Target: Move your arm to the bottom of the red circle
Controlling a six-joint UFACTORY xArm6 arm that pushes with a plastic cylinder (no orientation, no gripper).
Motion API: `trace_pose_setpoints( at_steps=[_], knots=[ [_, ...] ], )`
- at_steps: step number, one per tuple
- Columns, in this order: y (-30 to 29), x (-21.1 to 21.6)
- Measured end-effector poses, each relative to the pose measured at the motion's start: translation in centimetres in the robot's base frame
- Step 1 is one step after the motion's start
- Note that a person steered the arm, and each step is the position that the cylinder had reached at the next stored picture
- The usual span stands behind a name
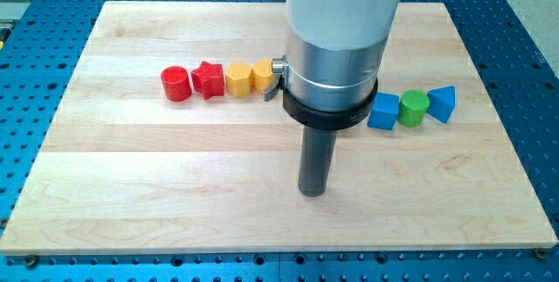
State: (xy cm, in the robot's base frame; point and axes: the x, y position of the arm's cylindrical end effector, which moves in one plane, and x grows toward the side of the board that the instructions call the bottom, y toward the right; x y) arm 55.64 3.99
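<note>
The red circle (pixel 175 83) is a short red cylinder at the left end of a row on the wooden board (pixel 131 168). My tip (pixel 312 191) is the lower end of a dark rod standing on the board, well to the view's right of the red circle and below its row. To the red circle's right, touching in line, are a red star (pixel 208 79), a yellow block (pixel 238 79) and a second yellow block (pixel 262 76), partly hidden by the arm.
A blue cube (pixel 383 112), a green cylinder (pixel 413 108) and a blue triangular block (pixel 443 103) sit together at the view's right. The wide silver arm body (pixel 336 29) hides the board's upper middle. A blue perforated table (pixel 26 99) surrounds the board.
</note>
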Motion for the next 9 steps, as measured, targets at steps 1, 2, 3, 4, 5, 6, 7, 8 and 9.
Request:
trace_pose_setpoints(
  at_steps=[1, 2, 3, 4, 5, 6, 7, 8, 9],
  knots=[
    [0.0, 0.0],
    [0.0, 0.1],
    [0.0, 0.4],
    [0.0, 0.6],
    [0.0, 0.6],
    [0.0, 0.6],
    [-0.2, 0.6],
    [0.3, 0.5],
    [0.8, 0.3]
  ],
)
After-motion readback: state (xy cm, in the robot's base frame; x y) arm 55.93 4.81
